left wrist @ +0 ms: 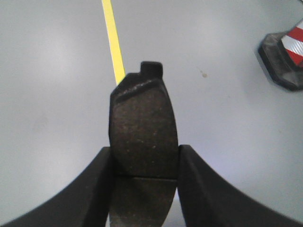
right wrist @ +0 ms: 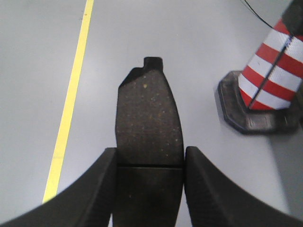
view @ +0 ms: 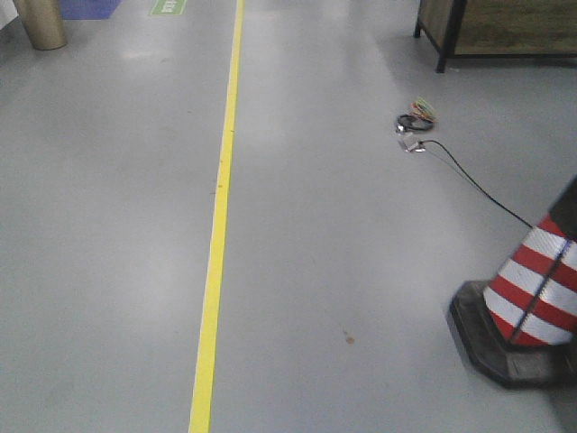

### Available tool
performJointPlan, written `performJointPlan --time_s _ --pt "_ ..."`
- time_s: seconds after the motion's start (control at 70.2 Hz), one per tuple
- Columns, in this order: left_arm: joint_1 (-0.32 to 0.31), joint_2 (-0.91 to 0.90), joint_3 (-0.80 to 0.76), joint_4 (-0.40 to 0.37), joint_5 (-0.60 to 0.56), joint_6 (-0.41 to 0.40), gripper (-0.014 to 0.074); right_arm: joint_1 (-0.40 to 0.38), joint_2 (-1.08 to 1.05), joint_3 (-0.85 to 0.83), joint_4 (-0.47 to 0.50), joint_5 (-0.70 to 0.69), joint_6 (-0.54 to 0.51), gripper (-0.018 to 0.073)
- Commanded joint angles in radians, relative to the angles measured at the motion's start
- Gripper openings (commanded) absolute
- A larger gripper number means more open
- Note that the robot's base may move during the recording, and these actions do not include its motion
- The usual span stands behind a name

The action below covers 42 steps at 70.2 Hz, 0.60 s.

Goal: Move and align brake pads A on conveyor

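Observation:
In the left wrist view my left gripper (left wrist: 144,163) is shut on a dark grey brake pad (left wrist: 142,127), which sticks out forward over the grey floor, its centre groove lying between the fingers. The right wrist view shows the same hold: my right gripper (right wrist: 149,163) is shut on a second brake pad (right wrist: 148,120), black tab at the far end. Both pads hang in the air above the floor. The conveyor is out of view in all frames. Neither gripper shows in the front view.
A yellow floor line (view: 219,216) runs ahead on the left. A red-and-white traffic cone (view: 532,289) on a black base stands at the right, with a cable and connector (view: 413,135) beyond it. A wooden crate (view: 496,27) sits far right; a cylinder (view: 38,23) far left.

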State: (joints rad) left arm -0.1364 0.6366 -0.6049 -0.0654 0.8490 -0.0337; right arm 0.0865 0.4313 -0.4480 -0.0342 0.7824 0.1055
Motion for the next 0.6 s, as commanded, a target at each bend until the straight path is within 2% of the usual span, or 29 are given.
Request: performJointPlan --time_s 0.0,0.584 --pt "-0.004 -0.005 -0.028 -0.008 -0.073 -0.008 -0.0006 -0.002 0.005 -0.029 -0.009 -0.082 -0.008 0.0008" --pt "-0.004 -0.005 -0.028 -0.008 -0.073 -0.008 -0.0006 -0.002 0.005 -0.029 -0.011 -0.084 -0.008 0.0008"
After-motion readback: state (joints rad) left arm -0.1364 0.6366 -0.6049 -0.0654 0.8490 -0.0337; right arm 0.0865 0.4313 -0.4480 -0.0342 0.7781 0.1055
